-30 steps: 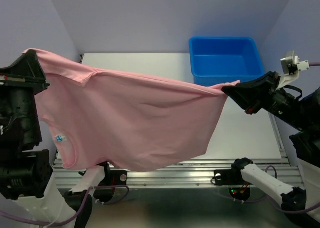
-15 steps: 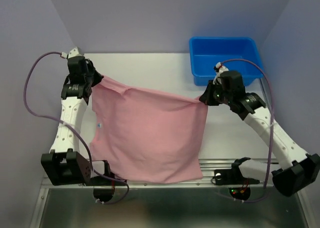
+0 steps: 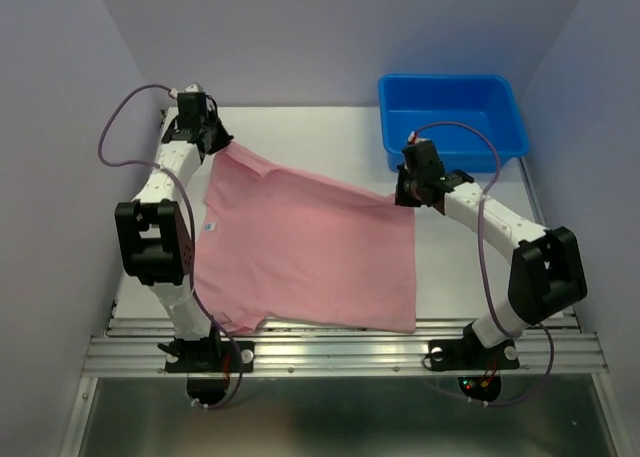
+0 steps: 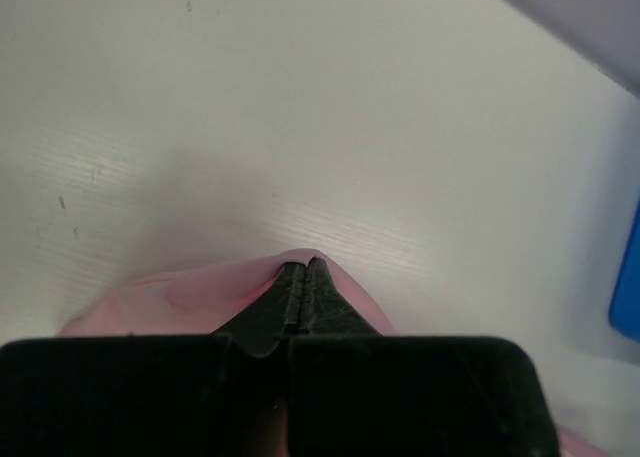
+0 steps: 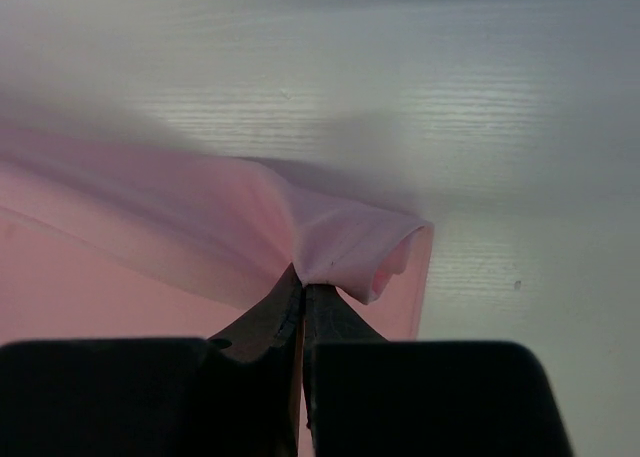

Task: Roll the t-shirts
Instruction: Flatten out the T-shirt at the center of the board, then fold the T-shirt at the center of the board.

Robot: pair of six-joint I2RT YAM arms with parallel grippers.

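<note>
Showing the pink t-shirt (image 3: 300, 247) lying spread on the white surface (image 3: 480, 247), centre of the frame. Pinching its upper left corner with the left end effector (image 3: 220, 145) and its upper right corner with the right end effector (image 3: 400, 197), just below the blue bin (image 3: 450, 117).

Soft, even light; top view sharp. Wrist views blur the t-shirt (image 5: 340, 247) close up; faint shadow on the table (image 5: 420, 127).
</note>
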